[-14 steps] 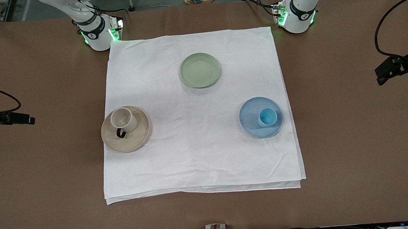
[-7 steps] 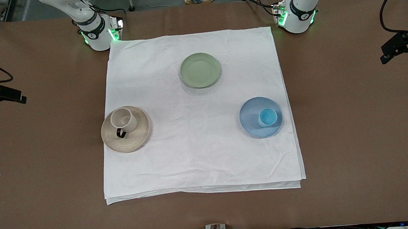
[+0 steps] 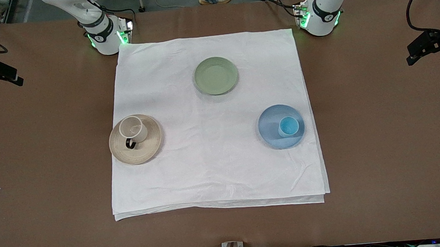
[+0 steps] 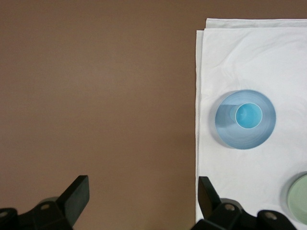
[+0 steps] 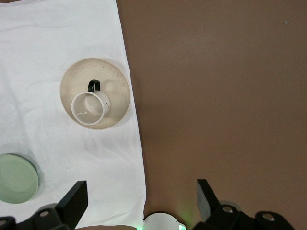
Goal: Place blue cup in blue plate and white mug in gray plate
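The blue cup (image 3: 288,126) stands upright in the blue plate (image 3: 271,125) on the white cloth; both also show in the left wrist view, cup (image 4: 248,116) in plate (image 4: 223,124). The white mug (image 3: 133,129) with its black handle stands in the gray plate (image 3: 151,144); the right wrist view shows the mug (image 5: 89,109) in the plate (image 5: 117,91). My left gripper (image 4: 143,195) is open and empty, high over bare table at the left arm's end. My right gripper (image 5: 142,199) is open and empty, high over the right arm's end.
A sage-green plate (image 3: 216,75) lies empty on the white cloth (image 3: 216,171), closer to the robot bases than the other two plates. Brown table (image 3: 394,145) surrounds the cloth. The arm bases (image 3: 105,34) stand at the cloth's corners.
Both arms have drawn back and up toward the ends of the table. The cup, mug and plates have not moved.
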Robot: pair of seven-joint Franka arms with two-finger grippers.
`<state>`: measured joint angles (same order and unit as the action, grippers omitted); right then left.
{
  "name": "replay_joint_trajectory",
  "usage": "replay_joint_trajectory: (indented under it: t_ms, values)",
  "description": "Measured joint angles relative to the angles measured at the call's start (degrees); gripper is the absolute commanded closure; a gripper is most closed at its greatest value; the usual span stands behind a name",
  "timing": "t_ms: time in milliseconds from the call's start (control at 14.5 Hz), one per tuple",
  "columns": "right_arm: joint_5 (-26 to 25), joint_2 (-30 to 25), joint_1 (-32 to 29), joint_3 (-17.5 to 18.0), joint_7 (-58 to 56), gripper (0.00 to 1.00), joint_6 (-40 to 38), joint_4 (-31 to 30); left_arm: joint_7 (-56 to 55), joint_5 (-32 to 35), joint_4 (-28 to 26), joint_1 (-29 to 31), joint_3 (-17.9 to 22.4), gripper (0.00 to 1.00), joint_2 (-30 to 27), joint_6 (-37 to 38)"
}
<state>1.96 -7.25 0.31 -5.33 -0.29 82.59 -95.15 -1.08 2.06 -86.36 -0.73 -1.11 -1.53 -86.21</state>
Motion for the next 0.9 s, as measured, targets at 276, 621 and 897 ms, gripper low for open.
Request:
replay_joint_trajectory:
  t_ms: [276,621,897]
  values:
    - [0.0,-0.8,0.0,0.2,0.0,0.00,0.1,-0.1,0.0,0.0,0.1,0.0,0.1,0.00,0.0,0.4]
    - [-1.0,-0.8,0.0,0.3,-1.6,0.00,0.7,-0.1,0.0,0.0,0.1,0.0,0.2,0.00,0.6,0.7]
    - [-1.6,-0.7,0.0,0.7,-3.4,0.00,1.0,0.0,0.0,0.0,0.1,-0.1,0.1,0.00,0.6,0.8]
